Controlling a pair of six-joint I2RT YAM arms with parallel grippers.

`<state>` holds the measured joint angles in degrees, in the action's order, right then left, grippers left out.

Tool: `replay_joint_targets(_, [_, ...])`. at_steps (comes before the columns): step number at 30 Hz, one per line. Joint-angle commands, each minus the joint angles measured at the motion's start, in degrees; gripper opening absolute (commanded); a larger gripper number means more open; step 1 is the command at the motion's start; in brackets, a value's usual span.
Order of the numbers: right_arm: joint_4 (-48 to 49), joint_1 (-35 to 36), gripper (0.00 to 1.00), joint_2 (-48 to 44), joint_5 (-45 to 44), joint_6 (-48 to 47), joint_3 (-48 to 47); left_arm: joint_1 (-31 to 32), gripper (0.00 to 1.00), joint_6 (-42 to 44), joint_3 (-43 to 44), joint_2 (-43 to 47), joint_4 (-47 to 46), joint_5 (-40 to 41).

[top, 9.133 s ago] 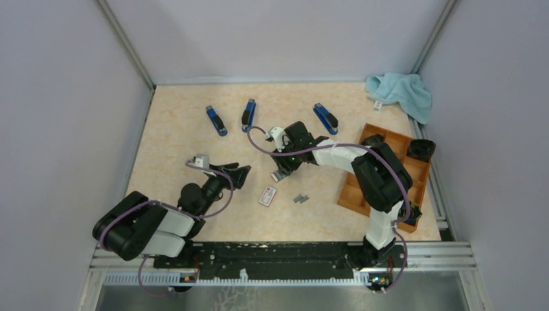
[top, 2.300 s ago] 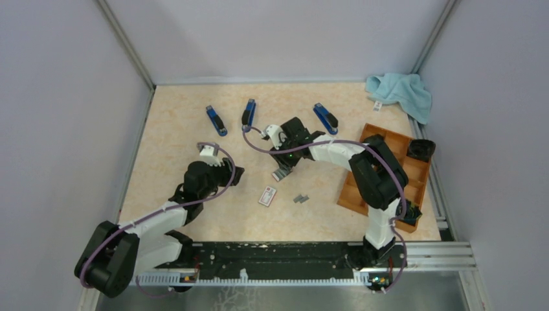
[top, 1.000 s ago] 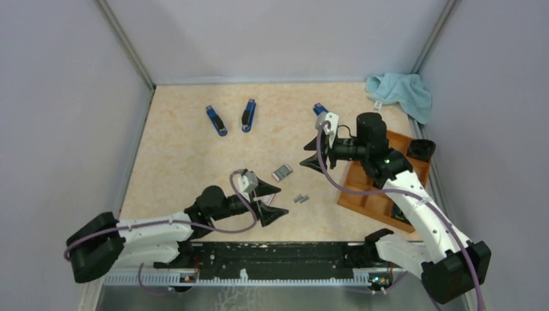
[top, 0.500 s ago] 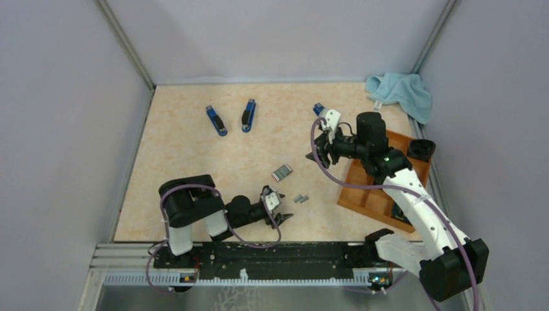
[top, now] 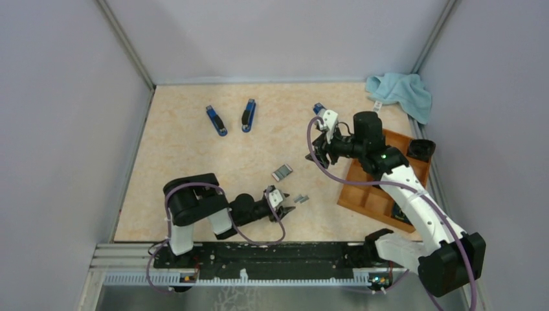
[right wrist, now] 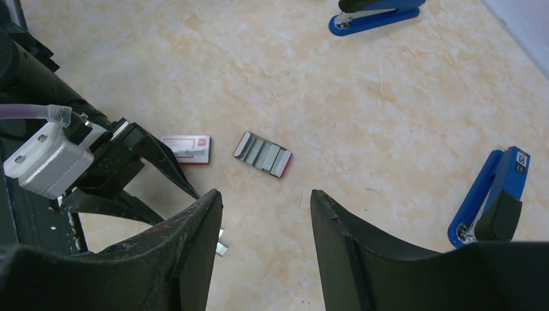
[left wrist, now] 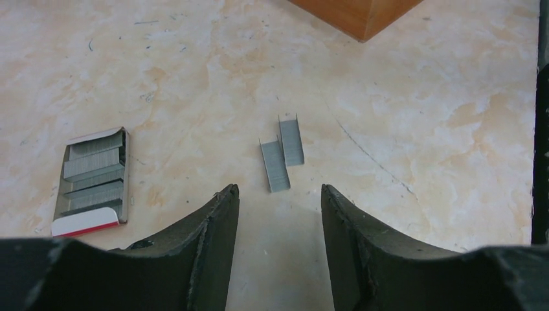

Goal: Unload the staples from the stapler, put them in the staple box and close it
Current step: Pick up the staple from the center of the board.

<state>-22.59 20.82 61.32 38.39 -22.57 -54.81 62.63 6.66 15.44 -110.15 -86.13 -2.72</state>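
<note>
- Beige marbled counter (top: 188,162), walled in by pale grey panels.
- Staples (left wrist: 283,152): two short grey strips lie flat on the counter, side by side and touching, one set slightly ahead of the other. They sit between the left fingers and a wooden tray (top: 360,194).
- Left fingers (left wrist: 228,204) are low over the counter near its front edge. They stand apart with nothing between them, and the strips lie just beyond the tips.
- An open box of staples (left wrist: 94,178) rests left of the strips, well apart from them.
- Right fingers (right wrist: 208,214) hang above the counter, apart and empty.
- A small white box (right wrist: 188,149) lies just beside the left fingers.
- Two blue staplers (top: 216,120) (top: 248,115) lie near the back, and a third (top: 318,109) is partly hidden behind the right arm.
- A light blue cloth (top: 400,92) sits in the back right corner.
</note>
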Motion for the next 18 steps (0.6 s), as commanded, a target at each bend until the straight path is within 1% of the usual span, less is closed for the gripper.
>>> replay_joint_targets(1, [0.7, -0.4, 0.54, 0.1, 0.1, -1.1, -1.6, 0.1, 0.55, -2.3, 2.5, -0.4, -8.8, 0.8])
replay_joint_targets(7, [0.8, -0.4, 0.54, 0.0, 0.0, -1.2, -1.5, 0.1, 0.49, -3.3, 4.5, -0.6, -4.8, 0.6])
replay_joint_targets(18, [0.9, -0.4, 0.54, -0.3, -0.2, -1.2, -1.3, 0.1, 0.48, -3.5, 5.4, -1.0, -2.8, 1.7])
